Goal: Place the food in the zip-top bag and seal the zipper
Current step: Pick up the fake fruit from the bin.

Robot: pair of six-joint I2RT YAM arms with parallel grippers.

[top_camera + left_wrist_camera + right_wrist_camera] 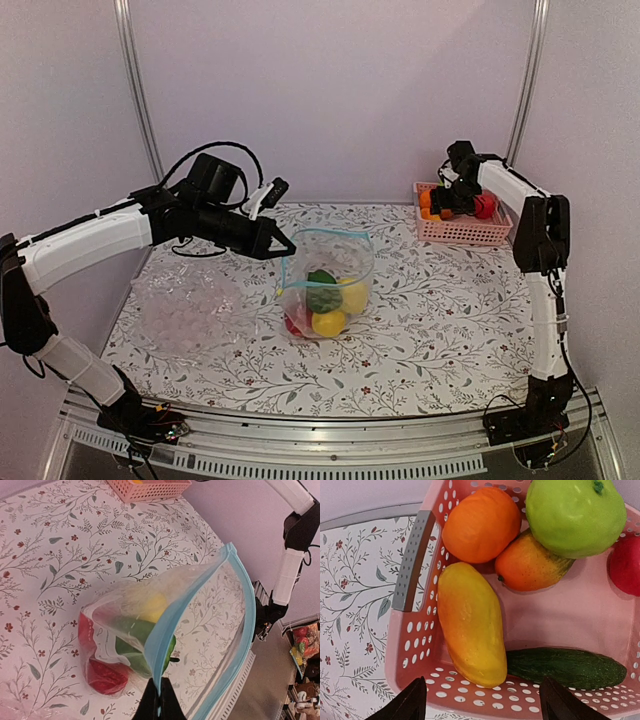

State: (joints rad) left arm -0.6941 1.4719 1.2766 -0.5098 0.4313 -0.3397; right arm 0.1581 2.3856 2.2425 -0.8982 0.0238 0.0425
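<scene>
Zip-top bag (325, 300) stands near the middle of the desk (430, 330), its bottom resting on the flowered surface and its long axis running roughly upright, mouth pointing up. The zipper (335, 233) is unsealed and spreads into a wide blue-teal loop above the contents: green food (322, 290), yellow food (331, 323) and red food (107, 675). The left arm reaches in low and nearly level from the left side, and the left end effector (160, 700) has its fingers pressed together on the zipper at the far-left end of the mouth, holding that edge up. The right arm stretches to the far right corner, wrist bent down over the pink basket (470, 232); the right end effector (482, 705) hangs above a mango (470, 630) and a cucumber (565, 667) with its fingers spread apart, gripping nothing.
</scene>
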